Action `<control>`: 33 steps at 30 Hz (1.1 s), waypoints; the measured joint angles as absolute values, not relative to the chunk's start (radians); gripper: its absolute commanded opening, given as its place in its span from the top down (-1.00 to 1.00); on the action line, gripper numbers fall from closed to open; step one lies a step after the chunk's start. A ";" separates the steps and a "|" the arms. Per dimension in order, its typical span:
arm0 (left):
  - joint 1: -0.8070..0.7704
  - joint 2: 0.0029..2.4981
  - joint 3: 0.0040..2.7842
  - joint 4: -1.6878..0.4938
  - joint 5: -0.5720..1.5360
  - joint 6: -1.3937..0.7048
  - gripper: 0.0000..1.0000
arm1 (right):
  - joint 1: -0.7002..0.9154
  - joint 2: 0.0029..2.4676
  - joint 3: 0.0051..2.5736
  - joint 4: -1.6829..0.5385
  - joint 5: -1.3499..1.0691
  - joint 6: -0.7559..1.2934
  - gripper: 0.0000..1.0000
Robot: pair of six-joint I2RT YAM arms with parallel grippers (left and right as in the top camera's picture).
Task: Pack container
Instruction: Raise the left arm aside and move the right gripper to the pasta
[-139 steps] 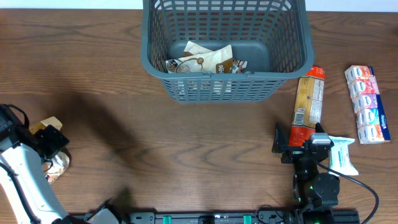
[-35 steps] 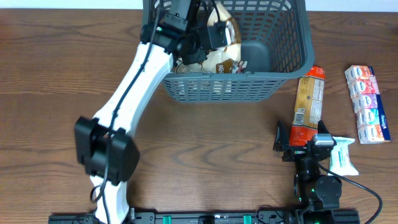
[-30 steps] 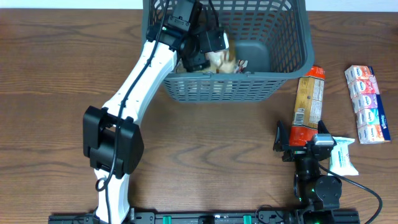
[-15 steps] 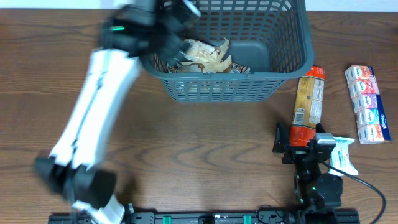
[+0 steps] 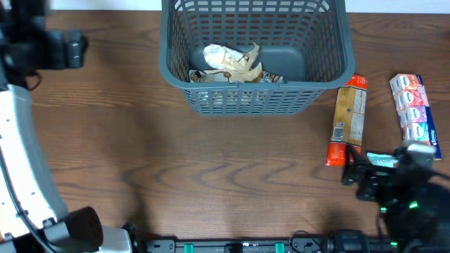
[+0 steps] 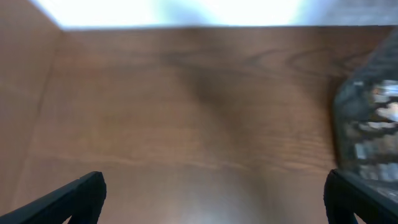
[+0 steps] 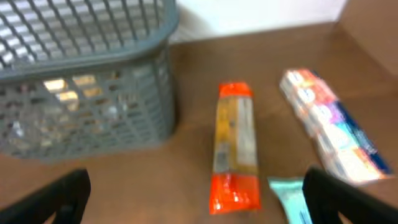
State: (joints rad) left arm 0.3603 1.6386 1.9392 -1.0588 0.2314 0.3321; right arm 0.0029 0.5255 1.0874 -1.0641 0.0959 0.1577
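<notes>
We see a brown wooden table (image 5: 211, 176) with the grey-blue basket (image 5: 253, 95) standing at its far edge, about the middle. A few crumpled snack bags (image 5: 228, 62), pale and brown, lie in the left part of the basket, and the right part of its floor is bare.

The white left arm (image 5: 17, 154) runs up the left side of the table. Its left claw (image 6: 214, 193) hangs over bare wood well to the left of the basket. From the wrist we see both fingers (image 6: 81, 194) spread wide with nothing between them, and the basket is only a blur at the right edge.

The right claw (image 7: 199, 196) sits at the near right of the table, its fingers likewise wide apart and empty. Ahead of it lies a long orange-and-yellow pack (image 7: 235, 149), just right of the basket and not touching it. Further right we see a row pack of small cartons (image 5: 415, 116) in red, white and blue. A small teal-and-white packet (image 5: 383, 161) lies by the orange-and-yellow pack's near end, close to the right claw.
</notes>
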 measured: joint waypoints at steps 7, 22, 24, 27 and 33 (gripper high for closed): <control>0.516 1.662 1.765 -0.944 0.308 0.323 -0.97 | -0.001 0.765 1.510 -1.434 0.109 0.161 -0.98; 0.591 1.666 1.575 -0.833 0.406 0.287 -0.97 | -0.001 0.906 1.769 -1.590 0.279 0.313 -0.98; 0.591 1.666 1.575 -0.832 0.413 0.287 -0.97 | -0.001 0.989 1.770 -1.592 0.298 0.319 -0.99; 0.591 1.666 1.575 -0.832 0.416 0.287 -0.97 | -0.007 1.134 1.770 -1.581 0.312 0.320 -0.98; 0.591 1.666 1.575 -0.829 0.417 0.287 -0.97 | -0.069 1.420 1.765 -1.496 0.301 0.298 -0.99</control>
